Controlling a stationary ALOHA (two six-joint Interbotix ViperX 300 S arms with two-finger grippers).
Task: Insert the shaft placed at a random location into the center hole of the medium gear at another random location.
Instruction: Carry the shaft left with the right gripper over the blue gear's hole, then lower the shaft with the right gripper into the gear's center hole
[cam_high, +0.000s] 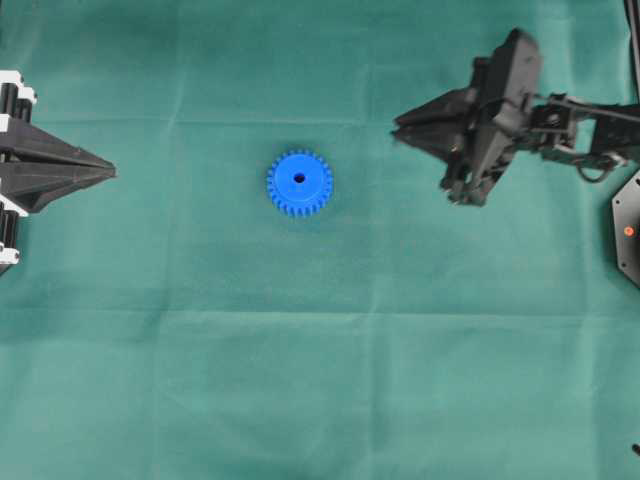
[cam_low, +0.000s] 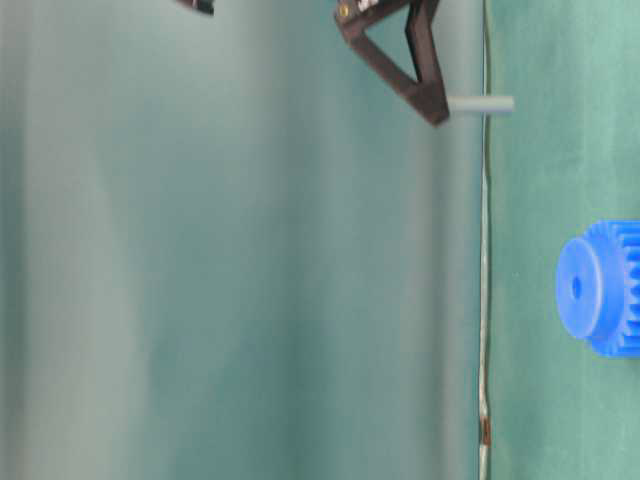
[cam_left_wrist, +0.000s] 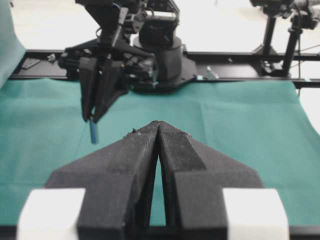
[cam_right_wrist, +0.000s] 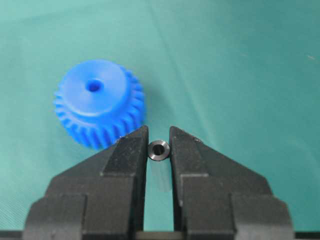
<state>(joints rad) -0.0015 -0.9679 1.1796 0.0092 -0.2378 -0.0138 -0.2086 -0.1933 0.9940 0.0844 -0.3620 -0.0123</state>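
The right pincer (cam_right_wrist: 159, 142) was clenched on the shaft (cam_right_wrist: 159, 149), which stuck out past its tips, pointing down and raised clear of the desk (cam_high: 320, 380). The gear (cam_high: 300, 183) lay flat on the green cloth near the middle, its hole (cam_high: 300, 179) facing up, well apart from the shaft. The left pincer (cam_high: 110, 172) rested at the left edge, tips pressed together, grasping nothing.

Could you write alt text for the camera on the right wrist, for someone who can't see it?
Two black fingers pinch a small metal shaft, seen end-on. Just beyond, a blue gear with a center hole lies flat on a green cloth.
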